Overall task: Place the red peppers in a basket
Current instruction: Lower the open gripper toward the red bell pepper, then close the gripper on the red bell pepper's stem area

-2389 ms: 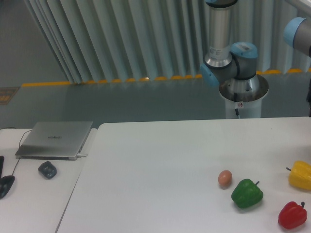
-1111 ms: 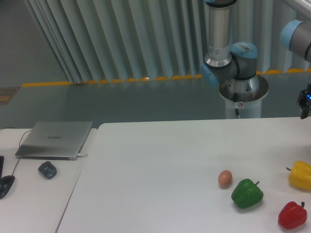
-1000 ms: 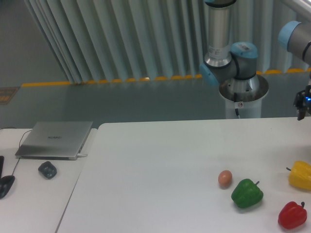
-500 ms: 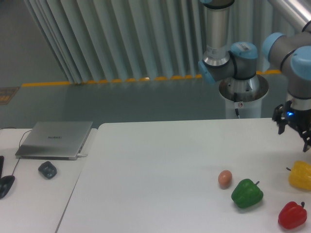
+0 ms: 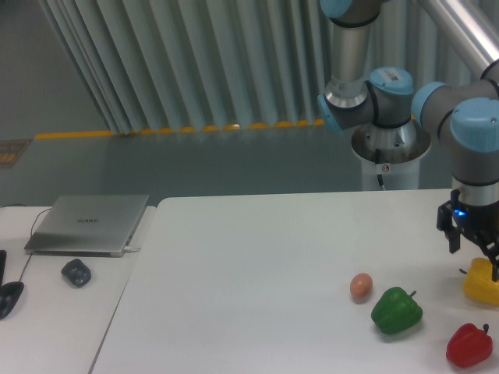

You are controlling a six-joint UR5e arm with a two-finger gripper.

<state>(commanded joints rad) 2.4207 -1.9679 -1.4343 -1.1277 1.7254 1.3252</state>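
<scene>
At far right my gripper (image 5: pixel 474 260) hangs with fingers apart over the yellow pepper (image 5: pixel 482 284); the red pepper (image 5: pixel 468 346) sits nearer on the surface (image 5: pixel 249 280), ungrasped; I judge the approach step underway, needing realignment

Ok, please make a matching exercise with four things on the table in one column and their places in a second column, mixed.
Things:
1. red pepper
2. green pepper
3. egg
4. yellow pepper

Places:
a. just left of the green pepper
b. under the gripper
c. bottom right corner
d. between the egg and the red pepper

Pairs: 1-c, 2-d, 3-a, 4-b
</scene>
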